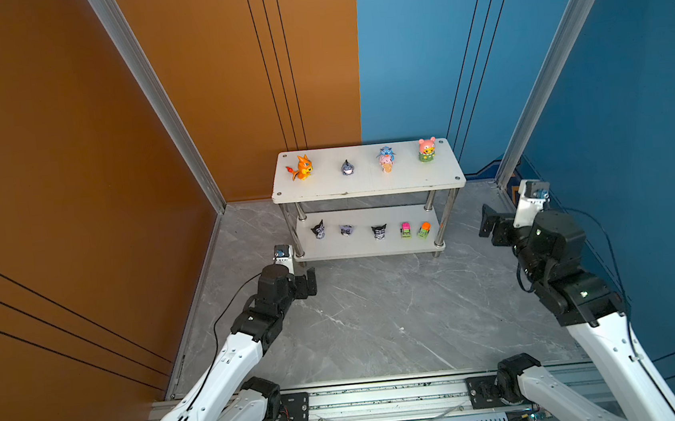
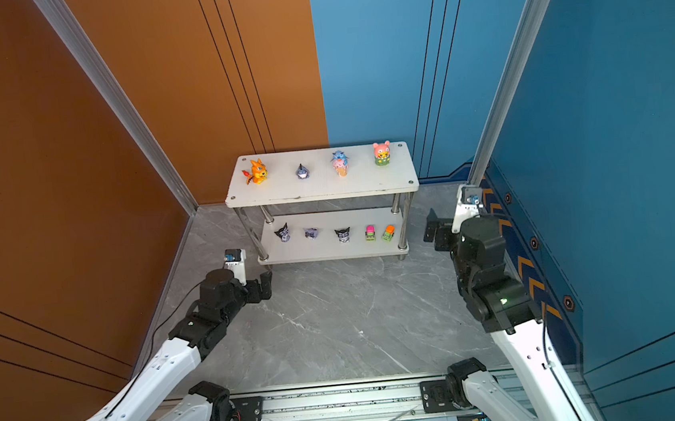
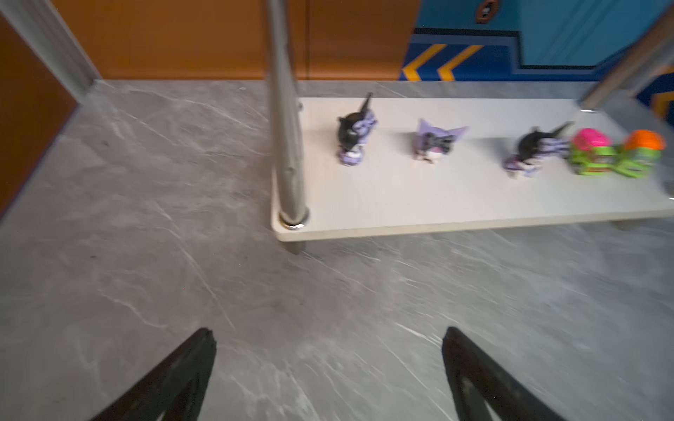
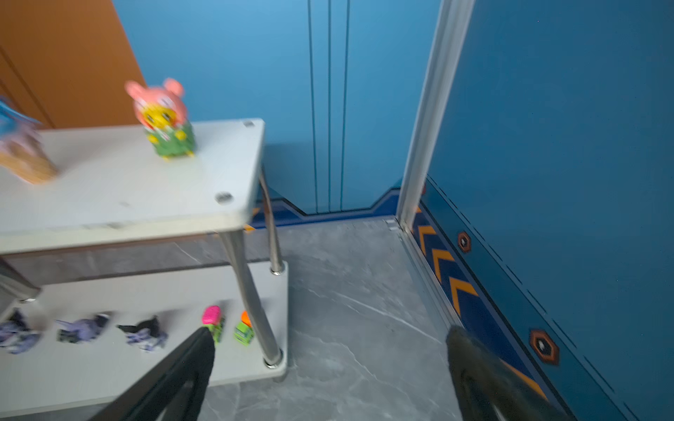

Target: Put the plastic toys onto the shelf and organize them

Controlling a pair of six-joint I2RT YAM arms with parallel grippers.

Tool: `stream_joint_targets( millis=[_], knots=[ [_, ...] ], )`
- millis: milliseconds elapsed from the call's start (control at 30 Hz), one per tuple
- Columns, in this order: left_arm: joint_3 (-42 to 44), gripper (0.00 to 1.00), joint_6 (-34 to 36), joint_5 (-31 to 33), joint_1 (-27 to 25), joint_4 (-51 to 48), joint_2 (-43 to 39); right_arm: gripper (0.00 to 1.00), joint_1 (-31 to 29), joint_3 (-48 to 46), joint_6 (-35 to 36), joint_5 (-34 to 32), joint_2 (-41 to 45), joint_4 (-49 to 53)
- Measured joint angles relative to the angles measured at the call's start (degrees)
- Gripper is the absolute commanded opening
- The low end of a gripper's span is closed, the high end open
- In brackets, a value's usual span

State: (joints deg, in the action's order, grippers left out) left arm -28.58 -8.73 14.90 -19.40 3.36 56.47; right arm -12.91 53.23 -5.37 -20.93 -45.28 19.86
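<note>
**Item 1. Left claw** [image 3: 329, 333]. Spread wide, with nothing between its fingers. We place it over the floor [image 1: 379, 320], near the shelf's left front leg [image 1: 293, 234] but not touching it.

**Item 2. Right claw** [image 4: 330, 332]. Also spread wide and empty. It hangs off the right end of the shelf, close to the blue wall [image 1: 631, 111].

**Item 3. Floor.** Grey, with a marble pattern. We count no toys on it in any view.

**Item 4. Shelf** [image 1: 367, 191]. Two white boards on four shiny legs, standing at the back of the floor.

**Item 4a. Lower board** [image 1: 351, 248]. Five toys are in one row. Left to right in both top views:
- left imp [image 1: 318, 230]
- middle imp [image 1: 346, 230]
- right imp [image 1: 379, 231]
- pink car [image 1: 405, 229]
- orange car [image 1: 424, 230]

The imps are apart from one another, and the two cars sit just beside each other. The middle imp is tipped over.

**Item 4b. Upper board** [image 1: 366, 177]. Four toys stand upright in one row, well spaced:
- orange dragon [image 1: 302, 167]
- grey donkey [image 1: 347, 167]
- blue creature on a cone [image 1: 385, 159]
- pink bear [image 1: 427, 149]

**Assessment.** We count nine toys, and all nine are on the shelf, sorted by kind. We judge the placing done. The middle imp still needs straightening, and the arms need to draw back.
</note>
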Motion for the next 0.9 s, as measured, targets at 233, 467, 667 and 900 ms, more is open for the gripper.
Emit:
stream_joint_targets(
  millis=[233,467,667,900],
  knots=[
    [10.29,0.98,10.49,9.90,4.44,31.34,20.02,1.00,2.84,-37.18,-0.07,-0.50,-8.66,-26.25],
    [13.53,0.98,13.05,9.05,10.14,52.41,31.17,1.00,5.88,-44.19,1.97,-1.14,-24.13,-58.77],
    [10.84,0.98,12.22,5.66,12.61,55.28,33.22,1.00,7.78,-39.08,2.36,2.25,-42.56,-76.30],
    [10.40,0.98,11.91,3.91,12.87,55.08,33.24,1.00,9.51,-32.26,2.34,6.08,-43.12,-73.29]
  ],
)
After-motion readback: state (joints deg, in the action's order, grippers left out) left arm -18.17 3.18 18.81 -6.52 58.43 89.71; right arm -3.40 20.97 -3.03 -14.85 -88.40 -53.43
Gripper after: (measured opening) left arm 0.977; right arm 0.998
